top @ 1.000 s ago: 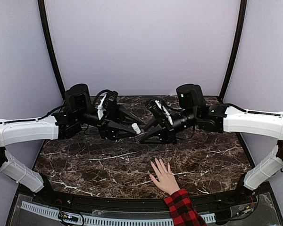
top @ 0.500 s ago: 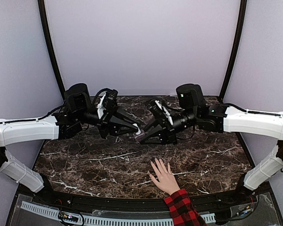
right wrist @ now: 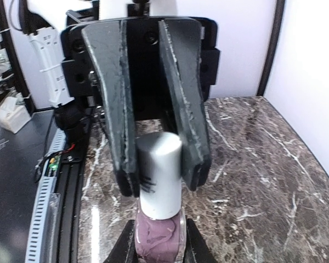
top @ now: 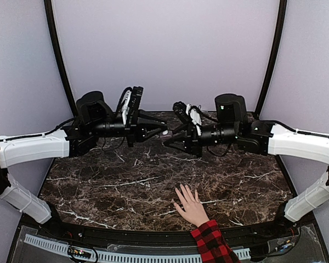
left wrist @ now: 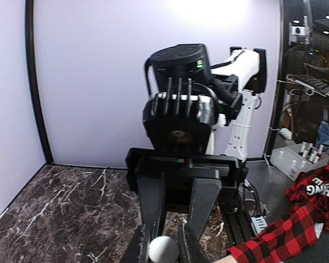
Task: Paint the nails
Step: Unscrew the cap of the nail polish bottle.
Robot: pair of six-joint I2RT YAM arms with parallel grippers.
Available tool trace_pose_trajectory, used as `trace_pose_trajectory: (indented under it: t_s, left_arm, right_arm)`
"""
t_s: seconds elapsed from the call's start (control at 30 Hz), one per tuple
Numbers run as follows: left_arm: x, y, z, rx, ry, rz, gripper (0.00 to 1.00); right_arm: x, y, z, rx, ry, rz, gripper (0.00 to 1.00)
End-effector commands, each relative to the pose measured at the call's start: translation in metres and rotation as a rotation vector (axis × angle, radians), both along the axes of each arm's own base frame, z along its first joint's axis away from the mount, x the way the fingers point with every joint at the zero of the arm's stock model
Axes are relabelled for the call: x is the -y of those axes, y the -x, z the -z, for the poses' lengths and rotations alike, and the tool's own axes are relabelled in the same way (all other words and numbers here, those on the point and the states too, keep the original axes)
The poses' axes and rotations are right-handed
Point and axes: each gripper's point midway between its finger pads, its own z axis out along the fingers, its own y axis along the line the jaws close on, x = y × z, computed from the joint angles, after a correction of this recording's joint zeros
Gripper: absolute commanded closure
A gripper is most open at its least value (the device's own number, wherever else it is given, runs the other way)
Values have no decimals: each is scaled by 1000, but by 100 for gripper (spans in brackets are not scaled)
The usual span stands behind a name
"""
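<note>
The nails [top: 183,188] are found on a human hand [top: 191,205] laid flat and palm down on the marble table [top: 98,192] near its front edge, right of centre, with the fingers spread and pointing away from the arm bases; the nails themselves are too small to be made out one by one. A red-and-black plaid sleeve [top: 211,244] is seen at the wrist, crossing the black front rail [top: 126,236]. Both arms are raised over the far half of the table, and their grippers are brought tip to tip in mid-air, well apart from the hand, with bare marble between. The left gripper [right wrist: 160,178] is clamped on the white cap [right wrist: 159,159] of a polish bottle [right wrist: 159,241], while the right gripper [right wrist: 159,251] is closed around the mauve-filled glass body below; the cap is seated on the bottle. Each wrist camera's sight is largely filled by the opposing gripper and its wrist housing, so the hand is hidden in both views; only the plaid sleeve is caught at the lower right of the left wrist view. The workspace is enclosed by pale lilac walls [top: 164,55] and two black curved posts [top: 57,55]. Beyond the table's right side, a tray of small bottles [left wrist: 304,159] is visible.
</note>
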Motion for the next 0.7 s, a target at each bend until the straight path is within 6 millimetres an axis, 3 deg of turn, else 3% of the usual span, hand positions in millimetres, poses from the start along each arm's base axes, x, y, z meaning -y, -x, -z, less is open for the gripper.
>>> trace_pose_trajectory:
  t_s: [0.0, 0.13, 0.43, 0.67]
  left_arm:
    - [14, -32, -1, -86, -14, -153, 100]
    - [17, -54, 4, -141, 2, -257, 100]
    - [24, -84, 18, -197, -21, -408, 100]
    - [20, -88, 9, -202, 2, -443, 100]
  right_arm:
    - [3, -44, -23, 71, -77, 242, 100]
    - [6, -59, -23, 87, -68, 329, 100]
    - [2, -79, -14, 88, -21, 406, 100]
    - [5, -86, -10, 69, -24, 455, 100]
